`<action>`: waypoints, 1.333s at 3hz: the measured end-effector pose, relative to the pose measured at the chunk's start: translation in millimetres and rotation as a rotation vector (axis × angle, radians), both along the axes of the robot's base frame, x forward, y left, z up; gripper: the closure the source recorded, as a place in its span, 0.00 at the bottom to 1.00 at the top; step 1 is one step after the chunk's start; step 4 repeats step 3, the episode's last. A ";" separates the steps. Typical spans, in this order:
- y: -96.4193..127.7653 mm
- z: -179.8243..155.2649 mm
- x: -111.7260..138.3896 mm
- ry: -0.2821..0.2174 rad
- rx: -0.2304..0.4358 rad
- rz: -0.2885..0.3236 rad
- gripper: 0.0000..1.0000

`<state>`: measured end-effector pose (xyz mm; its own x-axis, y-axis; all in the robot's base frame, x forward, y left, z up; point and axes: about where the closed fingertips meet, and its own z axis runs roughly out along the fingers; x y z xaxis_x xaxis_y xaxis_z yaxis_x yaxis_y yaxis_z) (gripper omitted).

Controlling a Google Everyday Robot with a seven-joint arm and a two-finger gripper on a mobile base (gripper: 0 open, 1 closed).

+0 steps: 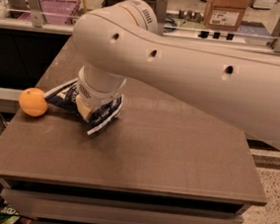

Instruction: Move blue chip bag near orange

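Camera view looks down on a brown counter [165, 156] with the robot's thick white arm [193, 74] sweeping in from the right and bending down at its left end. The pincer [85, 110] sits low over the counter's left part, pressed into the blue chip bag [106, 114] (whether it is spread, closed or gripping the bag cannot be told, since the wrist covers it). The crumpled bag lies bunched up on the counter under the wrist, showing on both sides of it. Its left corner reaches the orange [33, 102], which rests at the counter's left edge, just beside the bag and seemingly touching it.
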<state>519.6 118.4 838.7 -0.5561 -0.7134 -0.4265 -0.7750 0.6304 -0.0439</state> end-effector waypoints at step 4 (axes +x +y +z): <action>1.1 0.0 -1.0 0.000 -0.001 0.003 0.00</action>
